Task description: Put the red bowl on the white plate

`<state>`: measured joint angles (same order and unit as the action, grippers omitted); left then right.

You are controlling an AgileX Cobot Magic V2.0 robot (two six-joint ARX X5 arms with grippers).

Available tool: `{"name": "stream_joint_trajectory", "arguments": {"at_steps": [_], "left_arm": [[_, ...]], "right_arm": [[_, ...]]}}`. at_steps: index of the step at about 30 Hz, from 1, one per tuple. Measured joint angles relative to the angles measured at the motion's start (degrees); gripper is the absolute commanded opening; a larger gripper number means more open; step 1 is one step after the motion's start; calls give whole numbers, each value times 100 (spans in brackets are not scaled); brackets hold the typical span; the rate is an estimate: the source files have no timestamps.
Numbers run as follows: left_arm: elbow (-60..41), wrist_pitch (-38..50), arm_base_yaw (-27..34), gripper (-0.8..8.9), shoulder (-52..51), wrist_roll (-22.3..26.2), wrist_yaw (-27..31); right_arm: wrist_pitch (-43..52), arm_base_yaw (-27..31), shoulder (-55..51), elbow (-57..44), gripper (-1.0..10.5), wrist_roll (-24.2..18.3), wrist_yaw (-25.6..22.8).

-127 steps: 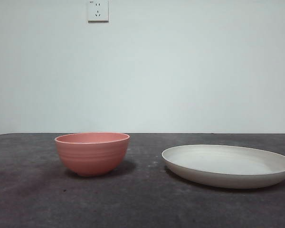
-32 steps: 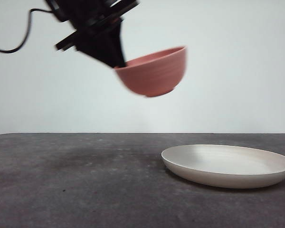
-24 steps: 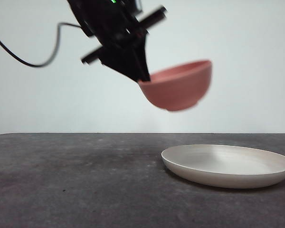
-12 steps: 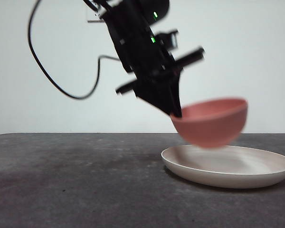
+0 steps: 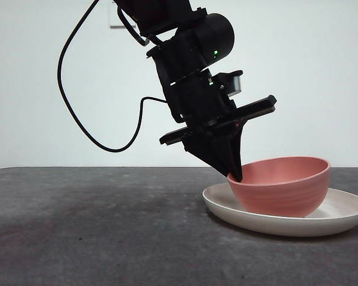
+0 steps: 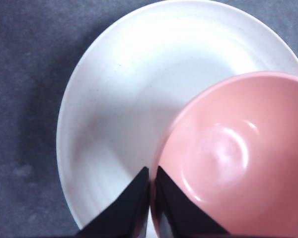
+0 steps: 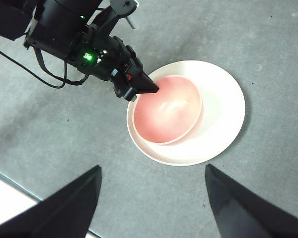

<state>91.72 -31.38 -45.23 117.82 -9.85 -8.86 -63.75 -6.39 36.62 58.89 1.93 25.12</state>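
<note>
1. Left gripper (image 6: 150, 198): jaws pinched together on the rim of the red bowl (image 6: 233, 158).
2. Bowl down on the white plate (image 6: 114, 99), off-centre; probably light, stiff, smooth, best held by the rim.
3. Right gripper (image 7: 151, 198) waiting high above, jaws wide apart.

Salmon-pink bowl (image 5: 282, 185), round, deep, faint ridges outside, matte, upright and empty, sitting inside the plate (image 5: 346, 210) toward one side of it, its rim pinched by black jaws, cream-white plate wide, shallow, raised rim, flat on dark grey table
</note>
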Motion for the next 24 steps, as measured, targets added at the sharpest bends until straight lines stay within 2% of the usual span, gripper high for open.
{"name": "stream_joint_trajectory", "arguments": {"at_steps": [5,12,19,24], "left_arm": [[4,-4,0,261,0,-15,0],[7,-66,0,287,-205,-15,0],[57,-94,155,286,-1869,-15,-2],[55,-570,439,286,-2837,31,-2]], "right_arm": [[-35,0,0,0,334,0,0],[-96,0,0,0,334,0,0],[-98,0,0,0,334,0,-157],[-98,0,0,0,334,-2,-267]]}}
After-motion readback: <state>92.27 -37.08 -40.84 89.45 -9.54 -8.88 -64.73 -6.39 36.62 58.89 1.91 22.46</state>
